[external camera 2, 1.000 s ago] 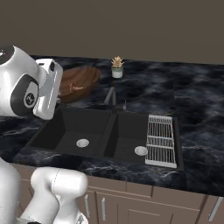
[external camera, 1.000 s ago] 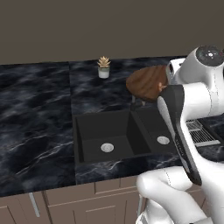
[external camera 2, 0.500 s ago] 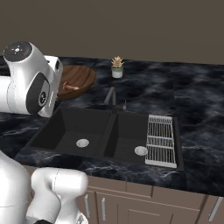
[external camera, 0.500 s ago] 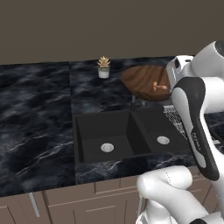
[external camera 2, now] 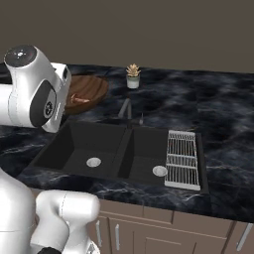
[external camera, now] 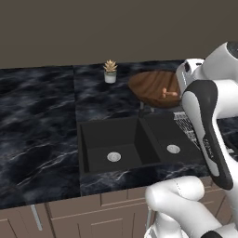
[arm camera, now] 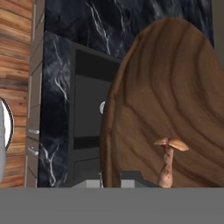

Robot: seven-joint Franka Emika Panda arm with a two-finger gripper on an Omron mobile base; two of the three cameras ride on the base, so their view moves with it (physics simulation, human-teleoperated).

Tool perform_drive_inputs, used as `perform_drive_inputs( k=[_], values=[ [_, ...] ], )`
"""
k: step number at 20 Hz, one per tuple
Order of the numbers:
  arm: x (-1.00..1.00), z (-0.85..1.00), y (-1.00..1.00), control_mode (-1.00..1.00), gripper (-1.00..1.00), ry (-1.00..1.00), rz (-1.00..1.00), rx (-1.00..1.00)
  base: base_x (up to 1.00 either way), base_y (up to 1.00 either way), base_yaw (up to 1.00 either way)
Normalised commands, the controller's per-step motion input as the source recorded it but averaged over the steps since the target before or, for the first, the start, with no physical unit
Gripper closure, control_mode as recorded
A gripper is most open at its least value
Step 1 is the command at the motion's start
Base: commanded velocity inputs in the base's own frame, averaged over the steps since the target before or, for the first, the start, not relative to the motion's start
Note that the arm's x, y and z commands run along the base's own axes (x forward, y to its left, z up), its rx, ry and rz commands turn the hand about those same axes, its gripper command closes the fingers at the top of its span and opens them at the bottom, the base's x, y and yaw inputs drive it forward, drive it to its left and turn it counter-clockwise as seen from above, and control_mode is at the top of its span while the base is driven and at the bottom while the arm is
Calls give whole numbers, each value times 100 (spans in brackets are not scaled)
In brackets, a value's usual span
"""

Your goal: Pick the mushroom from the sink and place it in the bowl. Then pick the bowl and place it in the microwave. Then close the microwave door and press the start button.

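Wide dark-brown wood-grain bowl (arm camera: 175, 100) lifted above the sink (external camera: 135, 144), tan mushroom (arm camera: 168, 162) inside, jaws narrowed on its rim

The bowl (external camera: 153, 88) with the mushroom (external camera: 170, 93) inside is raised off the bench (external camera: 42, 121), directly ahead of the pincer. Below it the faucet (external camera 2: 126, 108) rises at the sink (external camera 2: 99, 154) rim. Beyond and to one side stands a small potted plant (external camera 2: 132, 76). A wire rack (external camera 2: 182, 158) covers the far basin's edge.
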Motion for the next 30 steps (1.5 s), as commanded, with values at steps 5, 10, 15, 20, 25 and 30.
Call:
perform_drive_inputs(
  k=[5, 10, 15, 20, 25, 30],
  values=[
    [0, 0, 0, 100, 100, 0, 0, 0, -24, -5, -1],
    [0, 0, 0, 100, 100, 0, 0, 0, -86, -28, -14],
    [0, 0, 0, 100, 100, 0, 0, 0, -35, -31, -55],
    [0, 0, 0, 100, 100, 0, 0, 0, 0, -21, -80],
    [0, 0, 0, 100, 100, 0, 0, 0, 0, -18, -85],
    [0, 0, 0, 100, 100, 0, 0, 0, 0, -11, -85]
  ],
)
